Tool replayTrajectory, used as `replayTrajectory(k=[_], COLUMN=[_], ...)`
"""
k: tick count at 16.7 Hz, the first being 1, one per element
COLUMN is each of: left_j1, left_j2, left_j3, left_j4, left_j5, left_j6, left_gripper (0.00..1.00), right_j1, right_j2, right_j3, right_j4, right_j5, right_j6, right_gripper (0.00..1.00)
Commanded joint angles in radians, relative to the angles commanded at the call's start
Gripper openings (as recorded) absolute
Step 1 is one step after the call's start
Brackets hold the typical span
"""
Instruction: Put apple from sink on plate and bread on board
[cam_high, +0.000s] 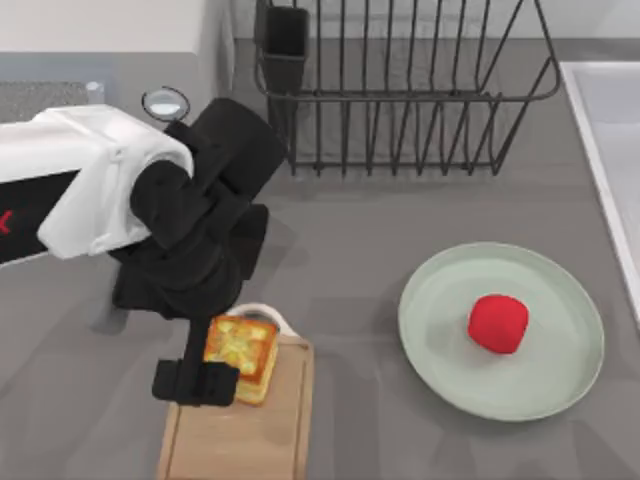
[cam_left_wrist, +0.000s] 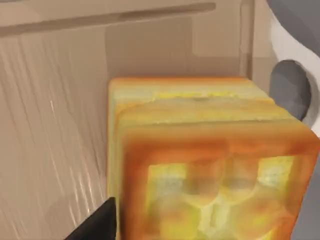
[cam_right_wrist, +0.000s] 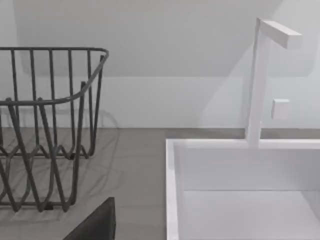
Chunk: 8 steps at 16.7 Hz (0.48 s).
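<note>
The bread (cam_high: 243, 350) rests on the handle end of the wooden board (cam_high: 240, 440), golden top up. My left gripper (cam_high: 200, 383) hangs right over it, open, and one dark finger (cam_left_wrist: 95, 227) lies close along the bread's (cam_left_wrist: 215, 165) pale side. The red apple (cam_high: 498, 322) lies on the mint-green plate (cam_high: 440, 340) at the right. The sink's rim (cam_high: 600, 120) runs along the table's right edge. In the right wrist view, one finger (cam_right_wrist: 95, 225) of my open right gripper points toward the sink (cam_right_wrist: 172, 175).
A black wire dish rack (cam_high: 400, 100) stands at the back centre, also seen from the right wrist (cam_right_wrist: 45, 125). A white faucet (cam_right_wrist: 260, 80) rises behind the sink. Bare grey table lies between board and plate.
</note>
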Motion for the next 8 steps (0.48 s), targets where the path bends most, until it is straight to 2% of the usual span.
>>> replayTrajectory(k=[4,8], left_j1=[0.094,0.225], left_j2=[-0.265,-0.61], left_j3=[-0.105,-0.296], left_j4=[0.124,0.288], left_j5=[-0.001,0.0], left_j6=[0.351,0.835], left_gripper=[1.0,1.0], right_j1=[0.0,0.0], right_j2=[0.0,0.0], right_j3=[0.0,0.0], right_j4=[0.0,0.0], right_j5=[0.0,0.0], right_j6=[0.0,0.0], right_gripper=[1.0,1.0])
